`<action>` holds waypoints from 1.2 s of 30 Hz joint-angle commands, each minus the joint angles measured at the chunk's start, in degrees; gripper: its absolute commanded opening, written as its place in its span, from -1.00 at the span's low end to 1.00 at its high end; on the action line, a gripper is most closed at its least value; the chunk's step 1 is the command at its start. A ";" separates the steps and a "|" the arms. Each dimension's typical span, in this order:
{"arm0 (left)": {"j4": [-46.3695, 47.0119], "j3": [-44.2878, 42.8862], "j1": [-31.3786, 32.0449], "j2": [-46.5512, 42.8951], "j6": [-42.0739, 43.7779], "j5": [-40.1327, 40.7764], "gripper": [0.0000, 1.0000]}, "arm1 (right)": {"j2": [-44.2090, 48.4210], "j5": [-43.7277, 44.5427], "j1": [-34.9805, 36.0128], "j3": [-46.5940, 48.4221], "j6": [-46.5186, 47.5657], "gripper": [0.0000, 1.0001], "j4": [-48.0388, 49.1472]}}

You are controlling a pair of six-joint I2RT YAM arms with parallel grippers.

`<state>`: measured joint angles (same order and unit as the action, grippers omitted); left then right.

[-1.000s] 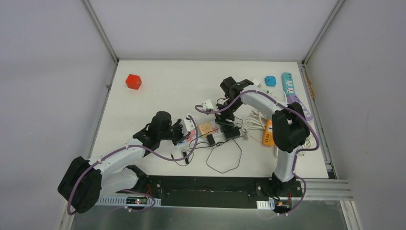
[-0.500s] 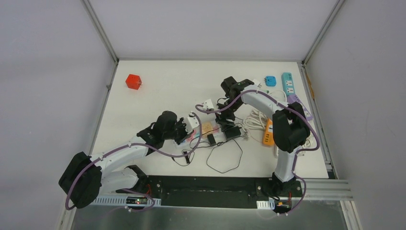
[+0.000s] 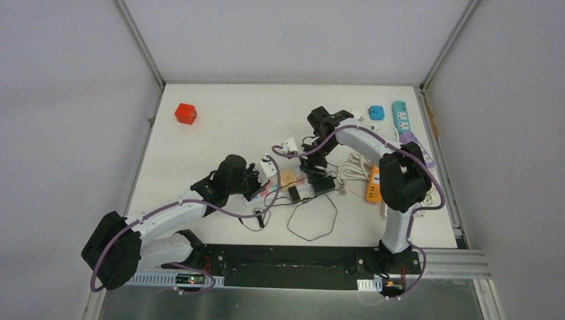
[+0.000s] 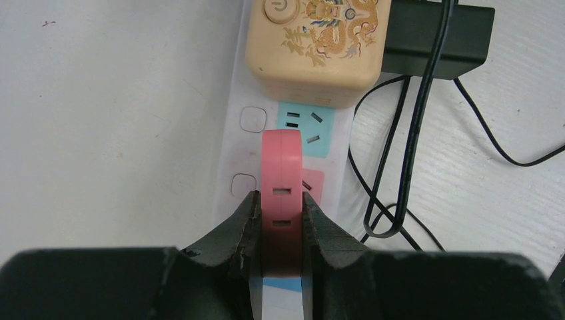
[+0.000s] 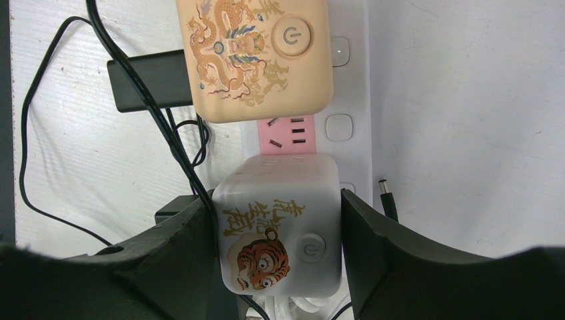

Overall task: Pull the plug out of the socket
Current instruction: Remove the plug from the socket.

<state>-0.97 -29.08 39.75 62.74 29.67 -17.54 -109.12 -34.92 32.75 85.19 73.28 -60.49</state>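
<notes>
The flat pink plastic plug [image 4: 281, 160] is being clamped edge-on between the closed jaws of the left gripper [image 4: 280, 203]. The black pads are being pressed against its two broad, smooth faces, probably because those offer the only flat purchase for a straight pull. The plug is being held over the pink socket face of the long white plastic power strip [image 4: 234, 150]. Whether its pins are seated in the socket or already clear of it cannot be told. At twelve o'clock from the plug, a glossy beige cube adapter printed with a dragon [image 4: 318, 47] is being carried by the same strip. At one o'clock from the plug, a matte black rectangular power brick [image 4: 453, 40] is lying with thin black rubbery cables [image 4: 406, 133] looping down from it. The right gripper [image 5: 276, 213] is being kept closed on a rounded, frosted white cube adapter printed with a tiger [image 5: 280, 193], with one finger against each side. This grip is judged to be steadying the light strip so that it is not being dragged along with the plug.
</notes>
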 commanded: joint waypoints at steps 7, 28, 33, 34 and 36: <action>4.96 0.47 0.61 -3.73 -2.02 1.15 -1.00 | -2.36 6.96 -0.15 -1.96 0.38 -0.23 0.72; 1.71 0.34 2.09 -9.35 -1.10 3.87 -1.00 | -3.27 7.58 0.03 -1.95 -0.02 -0.23 0.92; -3.83 -1.12 2.08 -10.45 -6.74 9.06 -1.00 | -2.80 7.88 0.10 -1.67 -2.74 -0.09 2.12; -3.81 -0.91 2.02 -11.40 -9.30 10.48 -1.00 | -2.76 8.09 0.14 -1.35 -4.37 -0.02 2.70; -3.28 -0.34 1.99 -13.39 -15.70 14.36 -1.00 | -2.52 8.15 0.12 -0.43 -7.02 0.12 2.98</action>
<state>-3.84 -27.97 41.32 53.25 25.02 -10.96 -109.12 -34.50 32.91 85.19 71.05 -59.99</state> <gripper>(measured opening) 0.197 0.624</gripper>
